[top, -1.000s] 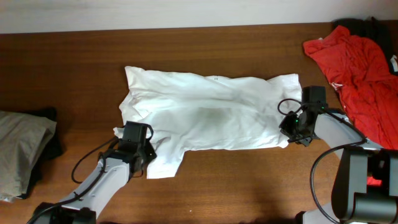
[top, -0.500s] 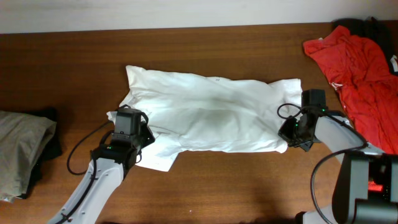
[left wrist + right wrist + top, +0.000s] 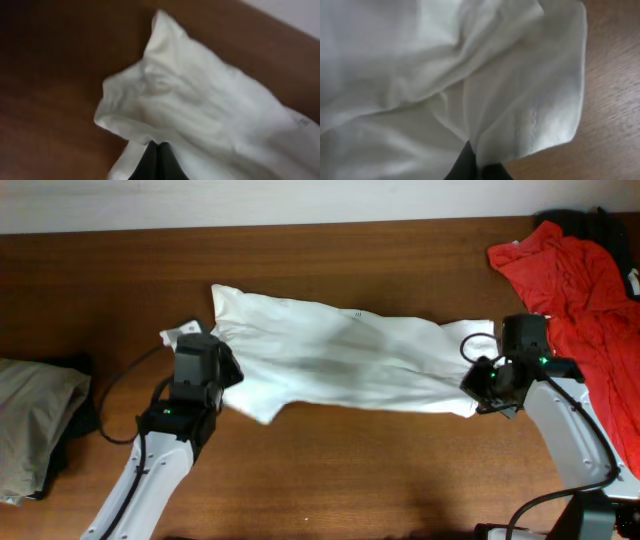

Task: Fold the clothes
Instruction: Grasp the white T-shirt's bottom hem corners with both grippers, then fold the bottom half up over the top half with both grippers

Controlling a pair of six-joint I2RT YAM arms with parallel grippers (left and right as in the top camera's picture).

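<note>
The white T-shirt (image 3: 340, 360) is stretched in a band across the middle of the brown table, lifted along its near edge. My left gripper (image 3: 222, 385) is shut on its left near edge; in the left wrist view (image 3: 159, 146) the black fingers pinch the white cloth (image 3: 200, 105). My right gripper (image 3: 478, 392) is shut on the shirt's right near corner; in the right wrist view (image 3: 475, 160) the fingers clamp a fold of the cloth (image 3: 470, 75). A faint dark print shows through the fabric near the middle.
A red garment (image 3: 575, 280) lies heaped at the back right corner. A beige-grey folded garment (image 3: 35, 415) lies at the left edge on something dark. The table (image 3: 350, 480) is bare wood in front of the shirt.
Both grippers have lifted the shirt's near edge and the left one has carried its side back. The hanging left flap has been drawn up, and the shirt has narrowed into a band. The right arm has shifted right.
</note>
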